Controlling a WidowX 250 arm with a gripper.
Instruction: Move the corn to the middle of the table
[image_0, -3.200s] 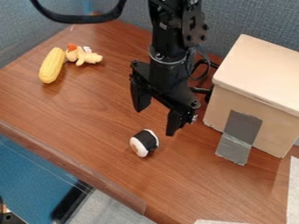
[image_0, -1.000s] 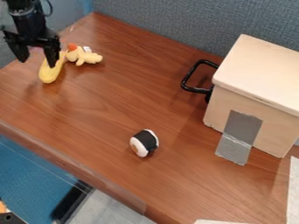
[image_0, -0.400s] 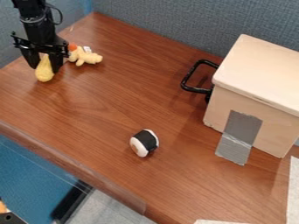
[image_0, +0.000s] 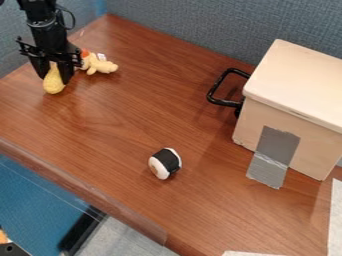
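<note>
Wood-grained table (image_0: 127, 115): my work surface, its middle being the goal. The corn is not there, so the transport itself remains to be done. Pale box (image_0: 300, 95): stands at the right of the view, with a strip of grey tape (image_0: 276, 145) down its front. Black gripper (image_0: 55, 80): hangs at the upper left with one finger along each side of the corn; I judge it clamped on it, which would complete approach and grasp. Yellow corn (image_0: 54, 87): between the fingers near the table's far left corner, its rounded end projecting below them. I cannot tell whether it bears on the wood. Left to me are the lift, the carry toward the middle, the lowering and the release. Yellow plush toy (image_0: 101, 65): just beside the gripper, liable to be nudged as I lift. Black-and-white sushi roll (image_0: 165, 163): well apart from the corn, nearer the camera.
</note>
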